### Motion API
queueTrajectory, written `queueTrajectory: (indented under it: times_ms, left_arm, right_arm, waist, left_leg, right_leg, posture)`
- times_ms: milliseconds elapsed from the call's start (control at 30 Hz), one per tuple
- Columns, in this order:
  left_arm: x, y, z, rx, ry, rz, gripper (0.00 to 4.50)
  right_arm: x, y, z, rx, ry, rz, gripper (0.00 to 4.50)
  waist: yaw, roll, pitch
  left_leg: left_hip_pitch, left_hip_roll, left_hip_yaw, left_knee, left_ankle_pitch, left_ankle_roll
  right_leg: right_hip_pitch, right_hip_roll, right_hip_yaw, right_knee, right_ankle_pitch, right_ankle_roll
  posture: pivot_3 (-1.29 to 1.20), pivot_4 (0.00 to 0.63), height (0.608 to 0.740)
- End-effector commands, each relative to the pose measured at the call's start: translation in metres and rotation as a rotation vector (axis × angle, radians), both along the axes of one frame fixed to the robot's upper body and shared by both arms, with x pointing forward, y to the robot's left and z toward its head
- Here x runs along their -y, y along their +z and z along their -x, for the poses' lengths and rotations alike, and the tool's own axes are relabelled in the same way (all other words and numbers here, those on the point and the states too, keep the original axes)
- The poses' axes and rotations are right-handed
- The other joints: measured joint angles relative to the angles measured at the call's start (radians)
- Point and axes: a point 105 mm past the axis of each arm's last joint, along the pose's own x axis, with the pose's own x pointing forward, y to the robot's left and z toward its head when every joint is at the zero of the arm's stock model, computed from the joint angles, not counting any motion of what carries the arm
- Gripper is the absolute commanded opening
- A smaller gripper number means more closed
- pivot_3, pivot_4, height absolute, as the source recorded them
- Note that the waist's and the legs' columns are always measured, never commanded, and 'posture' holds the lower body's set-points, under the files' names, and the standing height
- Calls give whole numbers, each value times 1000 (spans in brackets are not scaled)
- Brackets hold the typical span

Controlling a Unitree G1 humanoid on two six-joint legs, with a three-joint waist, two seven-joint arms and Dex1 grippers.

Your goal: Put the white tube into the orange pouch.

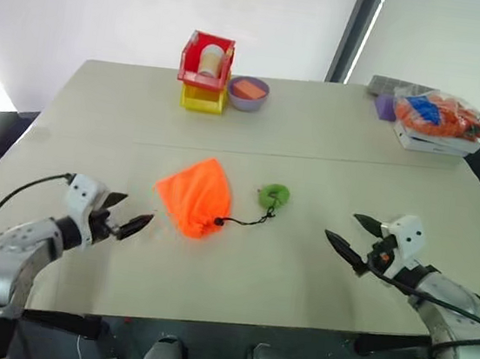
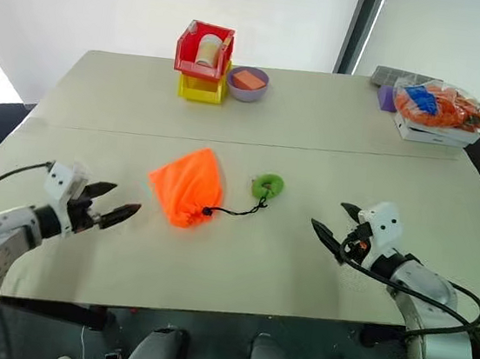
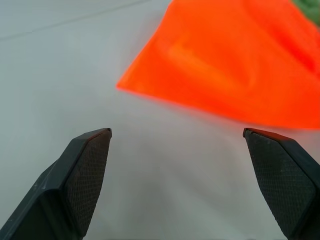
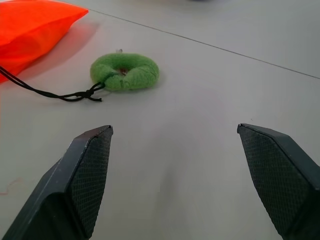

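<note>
I am looking down over a pale desk with both arms held low at its near edge. My left gripper hangs near the near left corner, its two black fingers spread apart and grasping nothing; my right gripper hangs near the near right corner, spread just as wide and also empty. Between them, a little left of the desk's middle, the orange pouch lies flat and bulging, its neck drawn narrow toward the near side. From the neck a thin black cord runs right to a green ring resting just beside the pouch. I see the white tube nowhere on the bare surface, but a pale cylinder stands in the red bin at the far edge, so I judge that this is probably the tube and the task is still to be done. The near half of the desk is open on both sides of the pouch, giving both arms free room. Clutter sits only along the far edge: a red bin stacked on a yellow bin, a purple bowl, and, at the far right corner, a clear bag of orange and blue items.
</note>
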Motion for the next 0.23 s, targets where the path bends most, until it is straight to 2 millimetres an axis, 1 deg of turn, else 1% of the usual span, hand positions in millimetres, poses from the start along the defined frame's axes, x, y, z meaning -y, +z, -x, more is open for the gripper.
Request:
queueTrajectory:
  times_ms: [33, 133, 233]
  left_arm:
    - [-4, 8, 0, 67, 16, -32, 4500]
    - [-2, 7, 0, 71, 22, -18, 4500]
    - [1, 5, 2, 70, 19, 0, 4500]
  right_arm:
    - [3, 10, -2, 43, -12, 0, 4135]
    - [0, 11, -4, 43, -3, -11, 4135]
    - [-1, 10, -7, 43, -1, -16, 4135]
  waist:
    - [2, 0, 0]
    - [2, 0, 0]
    - [1, 0, 0]
  left_leg:
    - [0, 0, 0, 1, 0, 0]
    - [0, 0, 1, 1, -2, -3]
    - [0, 0, 2, 1, -1, -2]
  right_leg:
    - [0, -1, 0, 0, 0, 0]
    - [0, -3, 0, -2, 0, 0]
    - [0, -3, 0, -2, 0, 0]
  posture:
    - [0, 150, 740]
    - [0, 150, 740]
    - [0, 150, 740]
